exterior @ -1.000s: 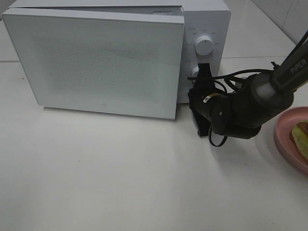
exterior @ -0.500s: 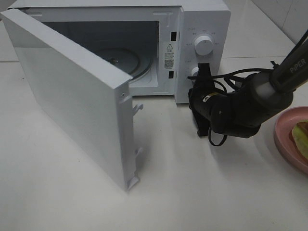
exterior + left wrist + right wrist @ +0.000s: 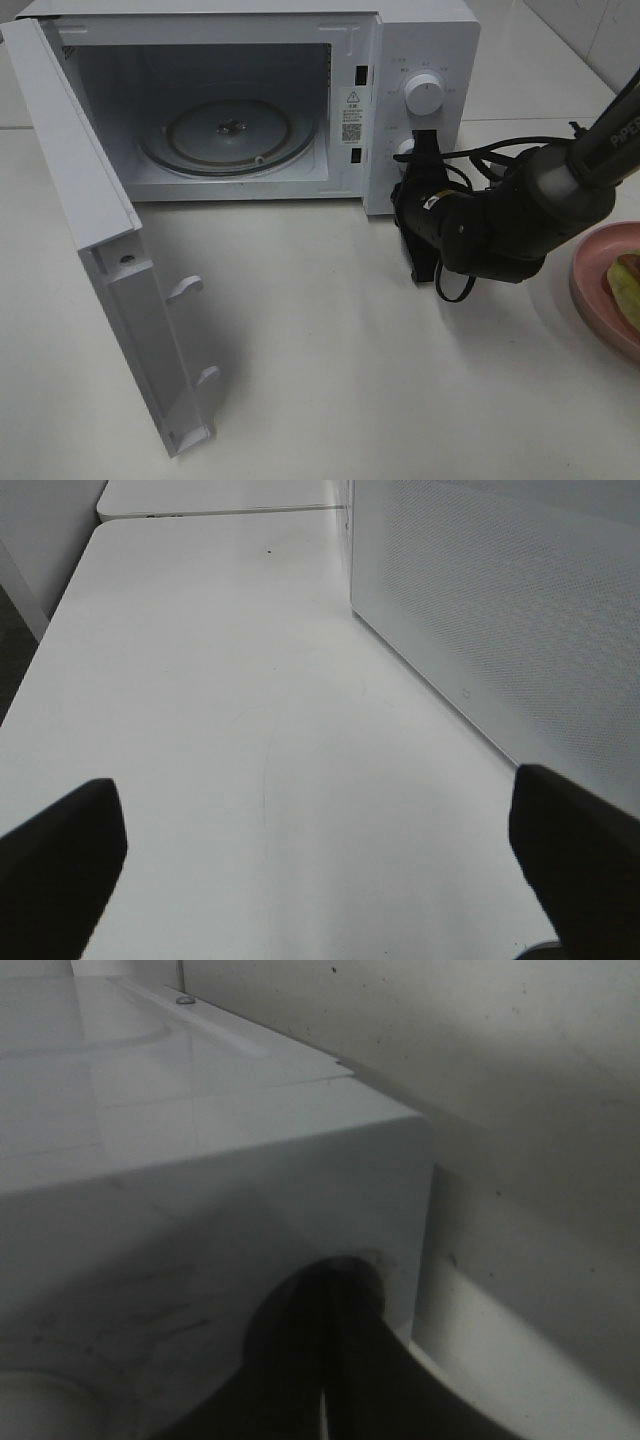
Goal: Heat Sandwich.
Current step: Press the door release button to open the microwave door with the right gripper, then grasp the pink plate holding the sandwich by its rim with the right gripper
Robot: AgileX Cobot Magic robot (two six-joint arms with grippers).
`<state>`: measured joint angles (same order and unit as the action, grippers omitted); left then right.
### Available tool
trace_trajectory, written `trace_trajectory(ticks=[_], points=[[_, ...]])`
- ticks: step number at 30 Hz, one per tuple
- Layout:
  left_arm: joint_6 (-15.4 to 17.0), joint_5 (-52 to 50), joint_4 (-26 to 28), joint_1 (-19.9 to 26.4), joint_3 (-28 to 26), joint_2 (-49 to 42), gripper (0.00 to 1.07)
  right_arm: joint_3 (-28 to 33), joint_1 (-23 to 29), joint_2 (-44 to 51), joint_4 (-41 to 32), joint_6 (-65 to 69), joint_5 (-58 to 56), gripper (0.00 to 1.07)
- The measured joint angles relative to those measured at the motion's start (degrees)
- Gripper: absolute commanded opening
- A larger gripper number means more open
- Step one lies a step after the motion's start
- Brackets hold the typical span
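Toward the tabletop's far edge, the microwave (image 3: 445,50) could be shoved backward if the right gripper (image 3: 417,152), pinched closed, is driven into its panel.

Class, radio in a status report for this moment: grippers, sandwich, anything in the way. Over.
Left gripper open, over bare table. Right gripper shut, against microwave control panel. Sandwich on pink plate, ungripped. Door open, turntable unobstructed.

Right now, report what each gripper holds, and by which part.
Nothing is held. The left gripper is open over the table; the right gripper is shut, its tips against the microwave's control panel. The sandwich lies untouched on the plate.
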<state>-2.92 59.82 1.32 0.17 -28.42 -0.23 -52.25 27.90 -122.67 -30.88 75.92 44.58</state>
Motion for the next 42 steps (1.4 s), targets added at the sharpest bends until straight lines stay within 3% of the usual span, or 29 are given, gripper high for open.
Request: trace_trajectory(ticks=[20,35,42], points=[[0.0,0.0,0.0,0.0,0.0,0.0,0.99,2.8,-0.6,3.3,3.2,1.5,-1.5,0.00],[0.0,0.0,0.0,0.0,0.0,0.0,0.99,10.9,-0.6,10.3,7.4,1.1,-4.1,0.00],[0.0,0.0,0.0,0.0,0.0,0.0,0.99,13.6,-0.6,14.9,13.6,0.5,-8.4,0.00]])
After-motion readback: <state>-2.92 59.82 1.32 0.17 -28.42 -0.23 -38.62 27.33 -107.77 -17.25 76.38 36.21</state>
